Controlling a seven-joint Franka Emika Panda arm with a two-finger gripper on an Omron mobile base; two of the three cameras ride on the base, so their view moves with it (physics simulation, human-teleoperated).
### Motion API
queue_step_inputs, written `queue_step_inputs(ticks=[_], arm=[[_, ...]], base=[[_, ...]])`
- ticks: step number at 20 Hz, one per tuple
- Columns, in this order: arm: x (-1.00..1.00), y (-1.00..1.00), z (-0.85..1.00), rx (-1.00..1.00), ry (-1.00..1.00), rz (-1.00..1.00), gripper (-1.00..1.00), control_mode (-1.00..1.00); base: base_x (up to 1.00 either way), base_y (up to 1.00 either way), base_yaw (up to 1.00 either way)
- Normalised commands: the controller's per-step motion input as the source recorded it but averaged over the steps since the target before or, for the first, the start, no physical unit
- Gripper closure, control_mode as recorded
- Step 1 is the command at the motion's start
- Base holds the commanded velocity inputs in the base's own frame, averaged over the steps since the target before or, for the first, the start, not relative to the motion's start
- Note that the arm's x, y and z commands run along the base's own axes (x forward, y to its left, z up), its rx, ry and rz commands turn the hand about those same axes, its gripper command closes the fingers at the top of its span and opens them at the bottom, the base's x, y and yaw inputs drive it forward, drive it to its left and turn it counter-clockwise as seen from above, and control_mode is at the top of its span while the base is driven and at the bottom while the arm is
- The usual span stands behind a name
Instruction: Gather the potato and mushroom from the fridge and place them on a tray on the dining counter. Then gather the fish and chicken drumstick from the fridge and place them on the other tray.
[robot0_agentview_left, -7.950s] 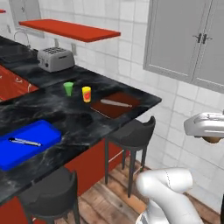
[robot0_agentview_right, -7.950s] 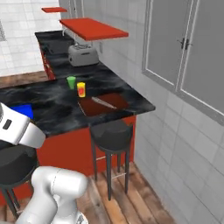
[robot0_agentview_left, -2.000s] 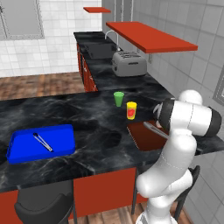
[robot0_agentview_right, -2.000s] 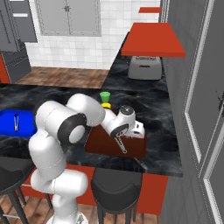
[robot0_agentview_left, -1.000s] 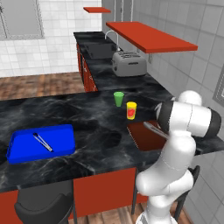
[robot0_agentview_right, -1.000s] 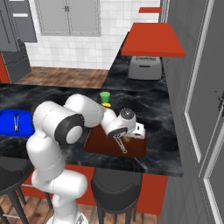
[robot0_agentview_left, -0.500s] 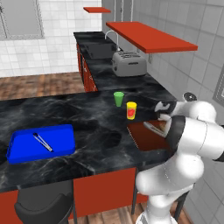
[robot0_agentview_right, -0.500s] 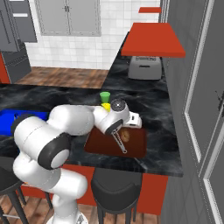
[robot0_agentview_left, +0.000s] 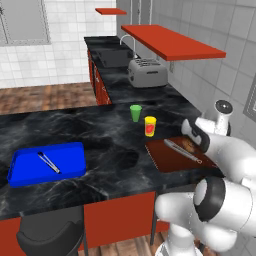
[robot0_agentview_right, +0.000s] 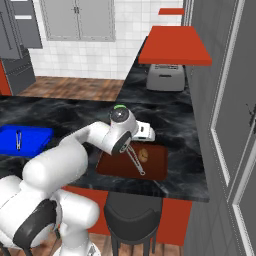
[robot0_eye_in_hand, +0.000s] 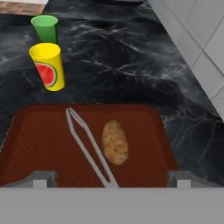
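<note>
The counter (robot0_agentview_left: 100, 135) carried two trays, one blue tray (robot0_agentview_left: 46, 163) and one dark red tray (robot0_eye_in_hand: 39, 144), and each held one pair of tongs (robot0_eye_in_hand: 87, 144). There were two cups, one green cup (robot0_eye_in_hand: 45, 28) and one yellow cup (robot0_eye_in_hand: 48, 65), and one potato (robot0_eye_in_hand: 115, 142). One toaster (robot0_agentview_left: 146, 72) stood farther back, with two dark stools (robot0_agentview_left: 50, 235) by the counter.

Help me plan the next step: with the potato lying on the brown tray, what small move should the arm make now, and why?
Probably lift the gripper straight up and away. The potato lies free on the brown tray beside the tongs, and the fingers stand wide apart, holding nothing, so this drop looks done.
</note>
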Motion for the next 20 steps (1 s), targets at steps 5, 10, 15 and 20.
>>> queue_step_inputs(ticks=[5, 10, 15, 20], arm=[[-0.82, 0.58, 0.34, -0.01, -0.01, 0.0, -1.0, -1.0], [-0.81, 0.83, 0.12, 0.0, -0.03, 0.0, -1.0, -1.0], [-0.75, 0.98, 0.0, 0.0, -0.01, -0.01, -1.0, -1.0], [-0.77, 0.96, 0.0, 0.01, 0.0, 0.0, -1.0, -1.0]], base=[[0.0, 0.0, 0.0], [0.0, 0.0, 0.0], [0.0, 0.0, 0.0], [0.0, 0.0, 0.0]])
